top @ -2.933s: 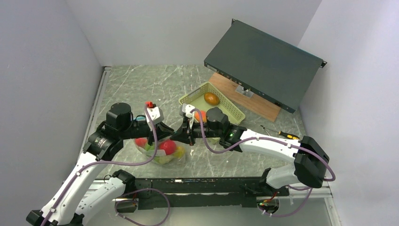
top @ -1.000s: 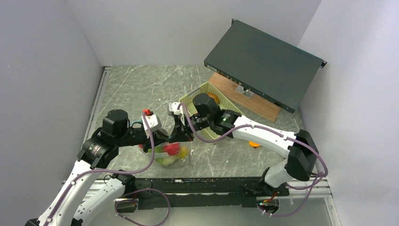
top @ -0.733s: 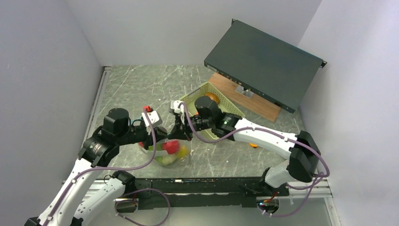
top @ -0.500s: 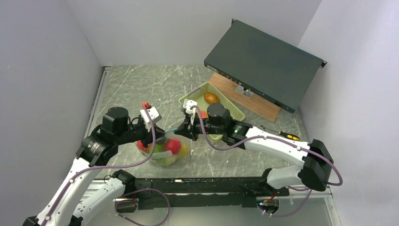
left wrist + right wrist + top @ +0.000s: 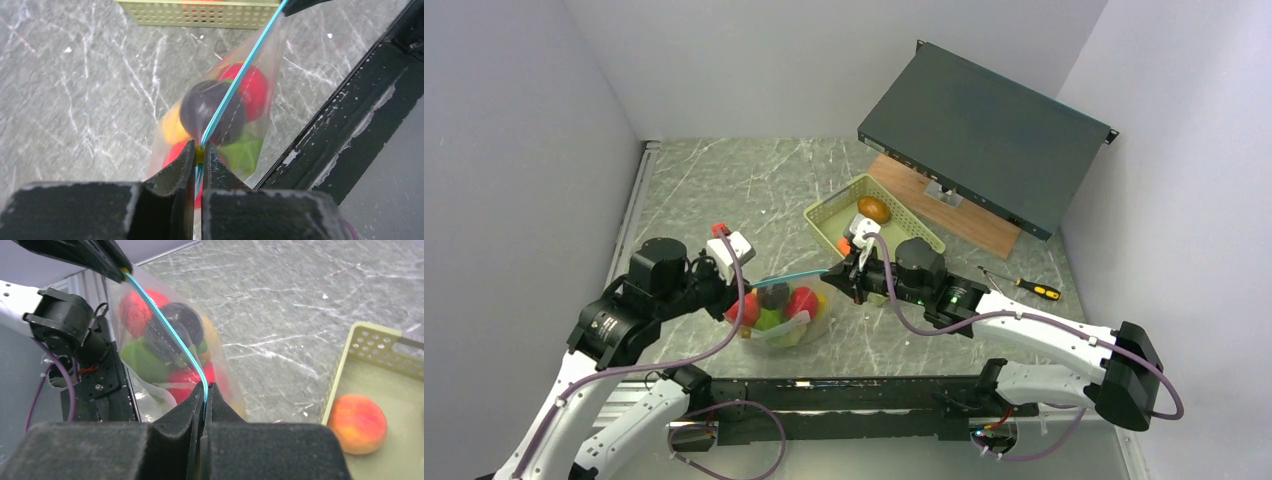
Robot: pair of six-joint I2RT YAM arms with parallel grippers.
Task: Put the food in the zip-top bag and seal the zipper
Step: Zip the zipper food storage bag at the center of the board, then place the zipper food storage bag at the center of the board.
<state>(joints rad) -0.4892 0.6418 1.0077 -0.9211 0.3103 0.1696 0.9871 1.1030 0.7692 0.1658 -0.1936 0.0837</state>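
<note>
Pinching the zipper (image 5: pixel 239 76) taut, we hold it with left gripper (image 5: pixel 199 151) and right gripper (image 5: pixel 205 391) each clamped tight on one end; the zip-top bag (image 5: pixel 796 322), food (image 5: pixel 212 111) inside, sags between the basket (image 5: pixel 824 222) and the near rail (image 5: pixel 854 390).

My table (image 5: pixel 724 180) is a grey slab veined with white. Toward my right side a pale green slatted basket (image 5: pixel 896 224) sits on it. Just behind the basket lies a wooden board (image 5: pixel 959 218), and a screwdriver (image 5: pixel 1034 289) with a yellow-and-black handle lies further right. Whether the zip-top bag (image 5: pixel 786 322) touches the slab, I cannot tell.
</note>
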